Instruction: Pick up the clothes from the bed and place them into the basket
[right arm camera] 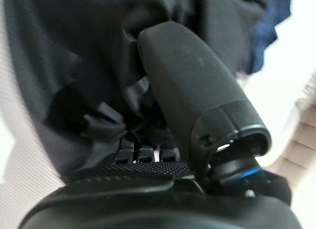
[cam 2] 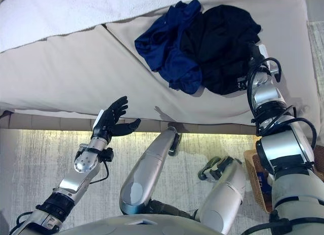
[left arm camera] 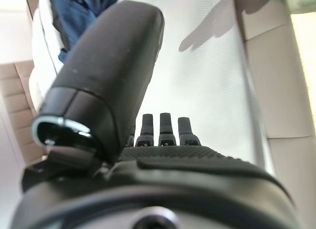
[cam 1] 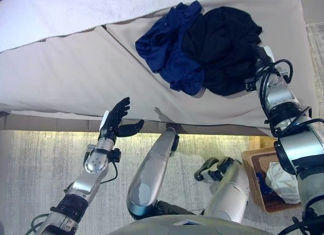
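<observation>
Inspector A: Any legible text, labels, numbers or signs?

Inspector B: None. The bed (cam 1: 76, 78), blue garment (cam 1: 169, 47) and black garment (cam 1: 223, 47) carry no readable marking.

Inspector A: The basket (cam 1: 253, 182)?

Inspector B: Something blue inside may bear print; too small to read. Nothing legible on either robot hand in the wrist views.

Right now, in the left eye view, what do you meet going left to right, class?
Left hand → blue garment → black garment → right hand → basket.
</observation>
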